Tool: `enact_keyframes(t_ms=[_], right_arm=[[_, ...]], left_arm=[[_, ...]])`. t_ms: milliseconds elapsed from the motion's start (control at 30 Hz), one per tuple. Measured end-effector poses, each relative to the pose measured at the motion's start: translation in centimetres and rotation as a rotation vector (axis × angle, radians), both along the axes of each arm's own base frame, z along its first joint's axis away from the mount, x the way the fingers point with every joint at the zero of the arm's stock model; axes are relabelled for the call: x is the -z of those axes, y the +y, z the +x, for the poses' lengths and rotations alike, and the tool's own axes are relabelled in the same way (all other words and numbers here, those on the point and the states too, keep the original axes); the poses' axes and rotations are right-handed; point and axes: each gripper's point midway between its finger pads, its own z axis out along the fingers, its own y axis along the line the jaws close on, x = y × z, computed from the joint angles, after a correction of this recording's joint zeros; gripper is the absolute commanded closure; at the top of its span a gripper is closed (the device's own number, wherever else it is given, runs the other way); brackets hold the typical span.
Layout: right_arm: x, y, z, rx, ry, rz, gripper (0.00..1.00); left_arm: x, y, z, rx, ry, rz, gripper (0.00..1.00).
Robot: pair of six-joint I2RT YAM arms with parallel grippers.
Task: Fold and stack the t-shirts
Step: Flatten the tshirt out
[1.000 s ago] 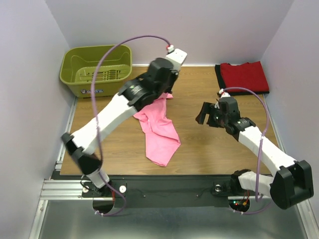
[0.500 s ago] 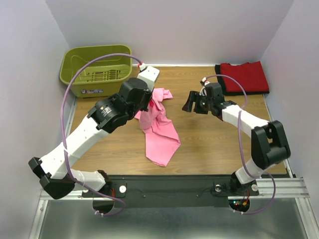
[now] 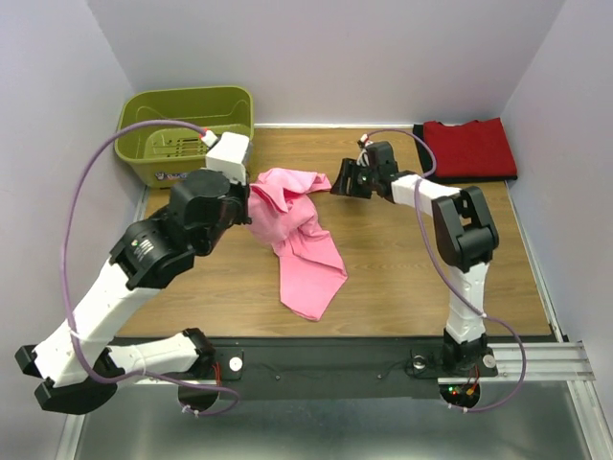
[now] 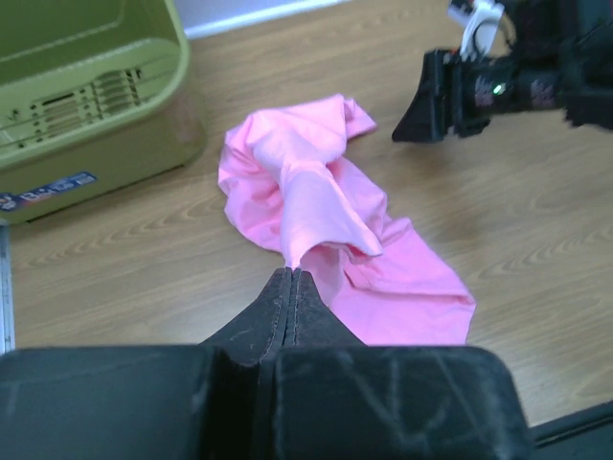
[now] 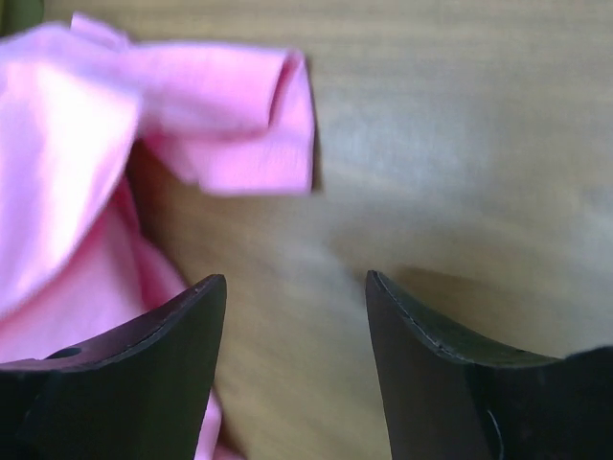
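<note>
The olive-green basket (image 3: 153, 165) is set at the worktop's (image 3: 402, 259) far left corner, its slotted interior exposed. The pink t-shirt (image 3: 305, 251) is crumpled mid-worktop, one fold clamped in the left tool (image 4: 290, 278). The right tool (image 5: 292, 292) is held apart beside its sleeve. The red t-shirt (image 3: 471, 146) is laid folded far right.

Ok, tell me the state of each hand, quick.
Left hand: closed, pinching the pink t-shirt.
Right hand: open, holding nothing, close to the pink cloth.
</note>
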Motion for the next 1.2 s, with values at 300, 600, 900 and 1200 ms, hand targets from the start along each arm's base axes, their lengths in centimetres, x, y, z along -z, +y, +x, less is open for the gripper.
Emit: enact_keyframes(t_ms=[300,600,900,1200], right_arm=[[2.0,3.1,4.5,0.004,-0.019,0.058,0.39],[2.3,4.2,5.3,0.002,-0.036,0.092,0.44],[3.0,4.0,5.0,0.003,-0.069,0.076,0.58],[3.6,3.5,4.8,0.026,-0.082,0.035,0.81]], left_arm=[[-3.0,2.6,-0.5,-0.077,-0.079,-0.054,1.0],[-2.9,3.2,-0.4,-0.108,-0.083,-0.04,1.0],[-2.9,3.4,-0.3,-0.115,-0.084,-0.038,1.0],[-2.9,3.5,-0.3,-0.12,-0.084,-0.038,1.0]])
